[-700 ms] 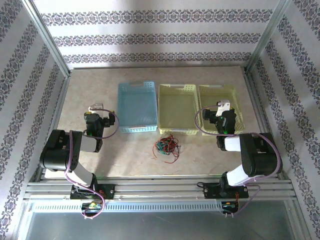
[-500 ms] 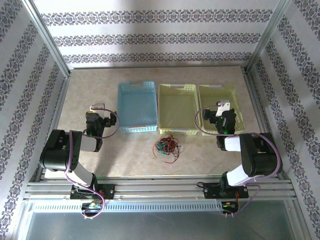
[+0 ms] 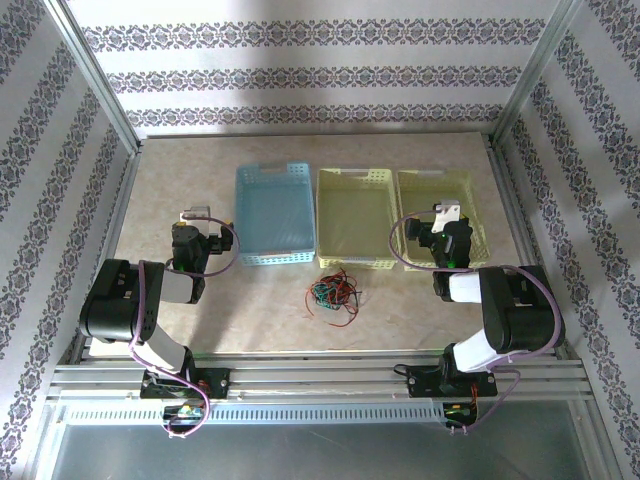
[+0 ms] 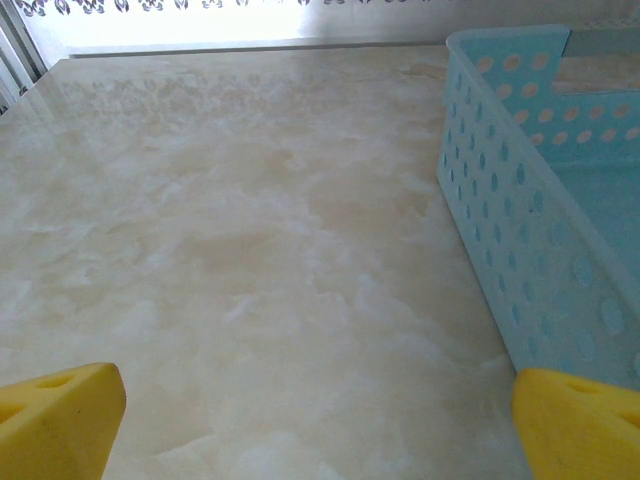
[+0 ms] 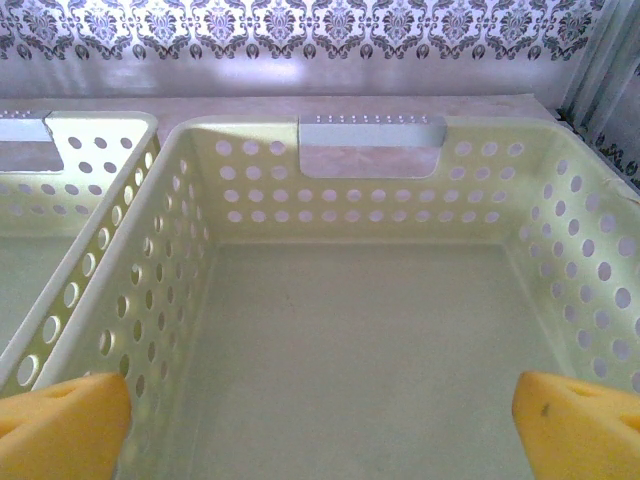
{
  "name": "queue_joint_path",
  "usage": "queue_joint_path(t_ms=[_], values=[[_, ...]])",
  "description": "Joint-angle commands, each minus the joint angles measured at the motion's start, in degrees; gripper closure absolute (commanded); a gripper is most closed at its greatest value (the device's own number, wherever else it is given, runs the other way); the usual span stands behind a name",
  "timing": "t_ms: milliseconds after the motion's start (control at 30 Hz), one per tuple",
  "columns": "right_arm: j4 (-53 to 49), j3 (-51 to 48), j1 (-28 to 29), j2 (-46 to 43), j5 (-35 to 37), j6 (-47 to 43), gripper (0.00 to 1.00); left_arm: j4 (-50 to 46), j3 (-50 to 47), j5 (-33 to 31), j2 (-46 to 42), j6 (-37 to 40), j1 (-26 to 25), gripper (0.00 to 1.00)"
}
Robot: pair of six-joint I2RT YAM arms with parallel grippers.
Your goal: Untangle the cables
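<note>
The cables (image 3: 333,292) lie in one tangled bundle of red, green and black strands on the table, just in front of the middle yellow basket (image 3: 355,231). My left gripper (image 3: 192,232) hovers left of the blue basket (image 3: 272,213), well left of the bundle. Its yellow fingertips (image 4: 60,418) stand wide apart with bare table between them, so it is open. My right gripper (image 3: 447,232) sits over the near end of the right yellow basket (image 3: 442,214). It is open too, its fingertips (image 5: 65,420) spread over that basket's empty floor.
Three perforated baskets stand side by side across the table's middle. The blue basket's wall (image 4: 520,190) runs close along my left gripper's right side. The enclosure's metal frame (image 3: 510,190) and patterned walls bound the table. Purple arm cables (image 3: 400,245) loop beside each wrist.
The left gripper has shifted very slightly; the cable bundle, the baskets and the right arm have stayed where they were.
</note>
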Motion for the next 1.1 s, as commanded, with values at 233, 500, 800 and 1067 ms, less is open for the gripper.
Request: queue_joint_path(t_ms=[233, 500, 800, 1067], values=[[0.5, 0.6, -0.3, 0.6, -1.2, 0.4, 0.02, -0.1, 0.8, 1.2, 0.1, 0.6, 0.8, 0.01], [0.4, 0.6, -1.8, 0.6, -3.9, 1.4, 0.02, -0.7, 1.1, 1.5, 0.1, 0.5, 0.9, 0.01], [-38.3, 12.0, 3.6, -19.9, 8.1, 7.3, 0.48, -28.9, 13.8, -22.2, -9.6, -6.9, -0.3, 0.01], [-79.6, 27.3, 27.6, -25.6, 4.9, 17.9, 0.49, -52.9, 21.5, -31.1, -17.5, -12.5, -22.5, 0.01]])
